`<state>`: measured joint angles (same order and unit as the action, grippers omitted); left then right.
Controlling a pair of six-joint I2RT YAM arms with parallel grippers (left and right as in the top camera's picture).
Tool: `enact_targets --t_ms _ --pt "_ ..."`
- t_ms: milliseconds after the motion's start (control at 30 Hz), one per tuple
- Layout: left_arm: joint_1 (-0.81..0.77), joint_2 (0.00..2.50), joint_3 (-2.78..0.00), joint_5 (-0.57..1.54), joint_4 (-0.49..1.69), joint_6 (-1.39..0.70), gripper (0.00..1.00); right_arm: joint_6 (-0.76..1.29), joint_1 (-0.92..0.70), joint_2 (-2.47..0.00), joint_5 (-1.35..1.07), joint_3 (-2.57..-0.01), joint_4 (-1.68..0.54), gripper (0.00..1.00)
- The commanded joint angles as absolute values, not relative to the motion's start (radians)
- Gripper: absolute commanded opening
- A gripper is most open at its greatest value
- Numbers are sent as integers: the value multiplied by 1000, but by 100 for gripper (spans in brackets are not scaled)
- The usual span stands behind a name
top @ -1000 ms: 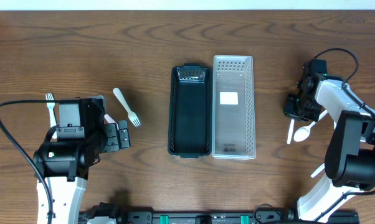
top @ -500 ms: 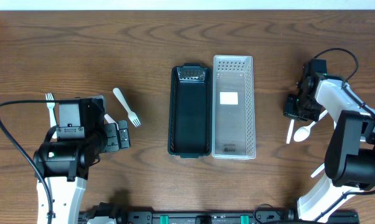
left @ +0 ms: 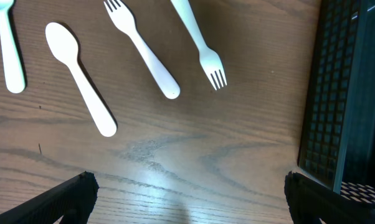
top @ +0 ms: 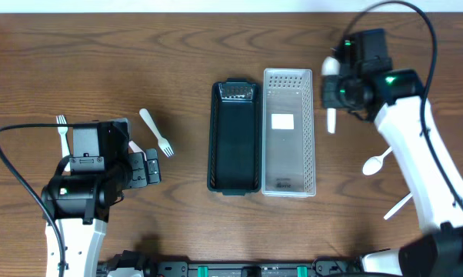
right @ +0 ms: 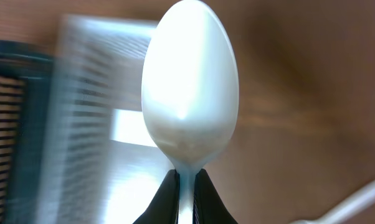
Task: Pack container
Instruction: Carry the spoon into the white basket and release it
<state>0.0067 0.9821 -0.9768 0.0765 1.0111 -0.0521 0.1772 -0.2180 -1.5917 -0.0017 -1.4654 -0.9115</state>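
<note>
A black container [top: 235, 138] and a clear perforated container [top: 288, 131] lie side by side at the table's middle. My right gripper [top: 341, 94] is shut on a white spoon [top: 331, 119] and holds it above the table just right of the clear container's far end. In the right wrist view the spoon [right: 190, 87] sticks out from the shut fingers [right: 186, 193], with the clear container [right: 81, 112] to its left. My left gripper [top: 147, 168] is open and empty; in its wrist view [left: 190, 208] two forks [left: 141, 46] [left: 200, 40] and a spoon [left: 81, 78] lie ahead.
A white fork [top: 156, 132] lies left of the black container, another [top: 62, 132] at the far left. A white spoon [top: 376, 162] and a further white utensil [top: 397, 206] lie on the right. The black container's side [left: 343, 93] shows at the left wrist view's right.
My right arm has lifted a white spoon off the right side of the table and carried it up and left, to beside the clear container. The left arm has not moved.
</note>
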Motion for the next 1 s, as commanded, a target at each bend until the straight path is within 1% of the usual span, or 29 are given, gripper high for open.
enact_targets --t_ms 0,167,367,467,500,533,600,633,667,700,833,900,933,967 --pt "13 986 -999 83 1013 -58 98 216 -314 -1613 -15 -1462 -898 1" --pt "13 986 -999 83 1013 -58 98 277 -395 -1721 -12 -1457 -863 1" --pt "13 986 -999 83 1015 -58 98 277 -404 -1907 -12 -1457 -864 1" --pt "13 986 -999 83 1017 -58 98 277 -404 -1958 -12 -1457 -870 1" --pt "13 986 -999 83 1018 -58 98 277 -404 -1964 -12 -1457 -871 4" --pt "13 986 -999 83 1017 -58 98 276 -404 -1964 -12 -1457 -871 15" --pt "13 986 -999 83 1017 -58 98 276 -404 -1953 -12 -1459 -871 28" --pt "13 986 -999 83 1017 -58 98 276 -404 -1943 -12 -1461 -871 37" --pt "13 986 -999 83 1017 -58 98 274 -403 -1934 -12 -1464 -872 56" --pt "13 986 -999 83 1017 -58 98 264 -400 -1917 -12 -1472 -877 59" --pt "13 986 -999 83 1017 -58 98 247 -372 -1831 17 -1527 -926 58" --pt "13 986 -999 83 1017 -58 98 284 -330 -1766 66 -1554 -956 59" --pt "13 986 -999 83 1017 -58 98 302 -304 -1734 84 -1561 -965 61" --pt "13 986 -999 83 1017 -58 98 333 -257 -1687 101 -1563 -978 72"
